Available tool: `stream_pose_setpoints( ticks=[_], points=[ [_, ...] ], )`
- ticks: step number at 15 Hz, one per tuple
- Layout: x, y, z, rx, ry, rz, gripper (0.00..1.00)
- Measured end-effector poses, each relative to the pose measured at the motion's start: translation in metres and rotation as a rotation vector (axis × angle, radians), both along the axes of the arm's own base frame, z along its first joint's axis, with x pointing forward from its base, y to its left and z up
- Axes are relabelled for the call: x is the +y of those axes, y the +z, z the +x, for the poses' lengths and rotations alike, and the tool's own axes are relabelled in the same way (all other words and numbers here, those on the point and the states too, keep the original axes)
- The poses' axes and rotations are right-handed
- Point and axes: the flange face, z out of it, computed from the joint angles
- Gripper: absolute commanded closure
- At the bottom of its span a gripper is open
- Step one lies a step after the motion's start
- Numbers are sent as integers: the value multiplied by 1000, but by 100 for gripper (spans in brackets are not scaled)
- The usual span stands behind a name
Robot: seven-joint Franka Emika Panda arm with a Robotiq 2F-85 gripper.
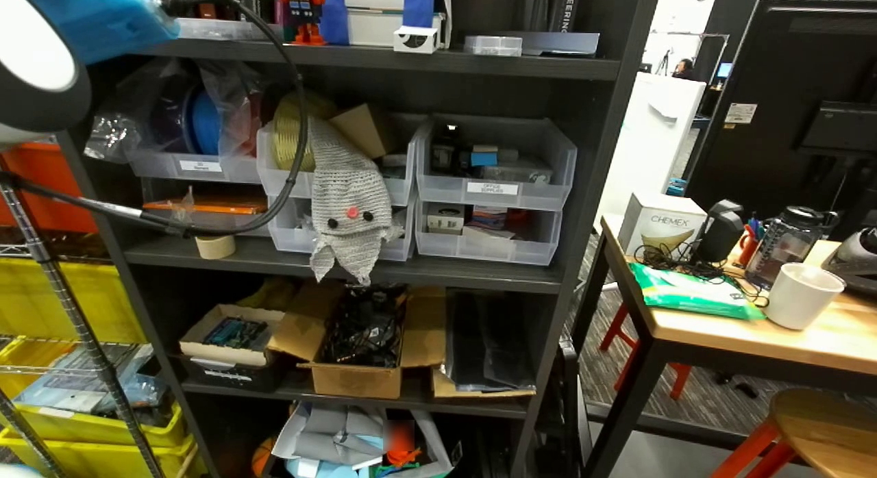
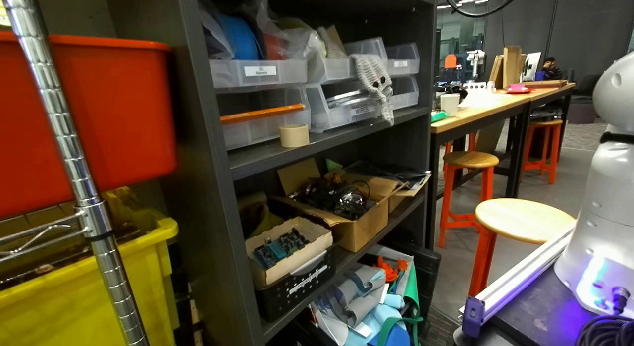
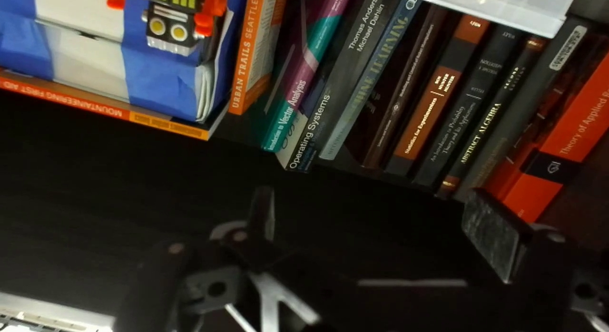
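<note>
In the wrist view my gripper point(image 3: 376, 222) stands open, its two fingers wide apart with nothing between them. Beyond the fingertips is a row of books point(image 3: 423, 122) on the top shelf, seen upside down. The right finger pad point(image 3: 492, 234) overlaps an orange book point(image 3: 561, 165) in the picture; no contact can be made out. To the left are a red and black toy robot point(image 3: 171, 23) and a blue-and-white bundle point(image 3: 85, 51) under a mountaineering book. The toy robot point(image 1: 306, 12) also appears in an exterior view, near the blue-wrapped arm point(image 1: 113, 22). Neither exterior view shows the fingers.
The dark bookshelf point(image 1: 356, 269) holds clear bins point(image 1: 493, 163), with a grey knitted toy point(image 1: 349, 190) draped over one. A tape roll point(image 2: 294, 136) rests at a shelf edge. A black cable point(image 1: 301, 122) loops before the shelves. A metal rack post point(image 2: 74, 157) stands beside it.
</note>
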Motion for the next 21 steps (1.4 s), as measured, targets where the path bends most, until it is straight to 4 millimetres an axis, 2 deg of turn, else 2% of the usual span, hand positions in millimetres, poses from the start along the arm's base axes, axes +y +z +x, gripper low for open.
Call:
stream_pose_setpoints(
  ticks=[6,14,21],
  points=[
    [-15,21,25,58,-56,57,0],
    [-46,22,43,124,-109,112,0],
    [-52,21,58,183,-125,117,0]
  ],
)
